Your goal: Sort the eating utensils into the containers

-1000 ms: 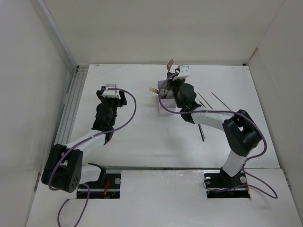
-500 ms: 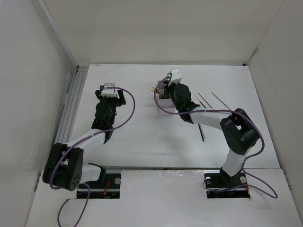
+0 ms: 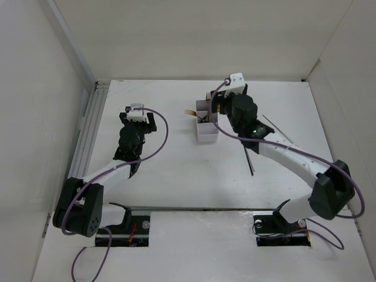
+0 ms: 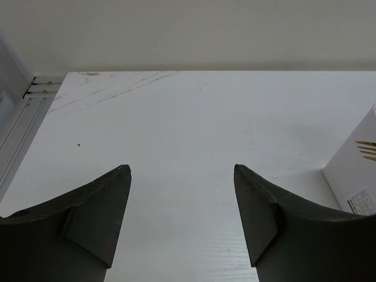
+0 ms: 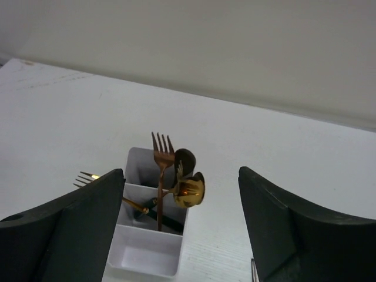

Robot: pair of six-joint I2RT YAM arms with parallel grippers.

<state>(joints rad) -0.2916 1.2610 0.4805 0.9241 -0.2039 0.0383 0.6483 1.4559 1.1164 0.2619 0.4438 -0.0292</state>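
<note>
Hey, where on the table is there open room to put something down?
Bare table lies between the left gripper and the white box, and along the near strip in front of both. Crowded: the box's right side, where chopsticks lie by the right arm.

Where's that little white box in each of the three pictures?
Top external: box right of centre, mid-table.
Left wrist: box at the right edge.
Right wrist: box at bottom centre.
Shared landmark: the gold fork poking out over its side.
</note>
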